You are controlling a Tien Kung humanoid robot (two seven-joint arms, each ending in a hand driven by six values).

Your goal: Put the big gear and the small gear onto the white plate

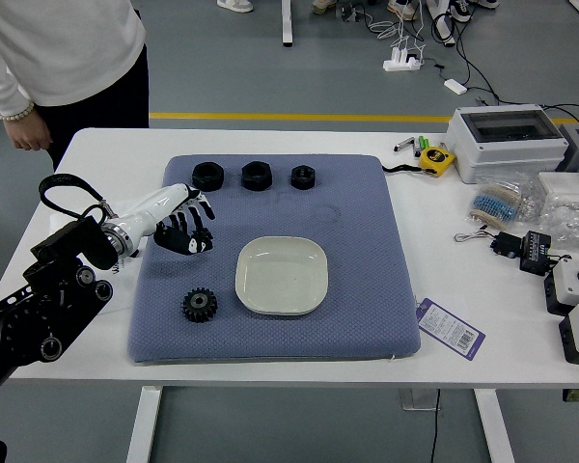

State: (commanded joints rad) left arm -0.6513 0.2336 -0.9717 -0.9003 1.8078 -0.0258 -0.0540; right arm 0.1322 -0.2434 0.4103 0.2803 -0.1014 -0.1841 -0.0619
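Your left robot hand (181,228) was over the left part of the blue mat (372,289), nearer you than the three black nuts (257,176); couldn't tell if it was spread, closed or gripping. One black gear (200,305) lay on the mat, left of the white plate (282,277), apart from it; big or small, couldn't tell. You had bare mat between gear and near edge, more from plate to right edge. Purple-edged card (451,329) sat on the tabletop (511,369) just beside that edge: barcode, print too small to read. Person's hand (26,132) hung off the far-left corner.
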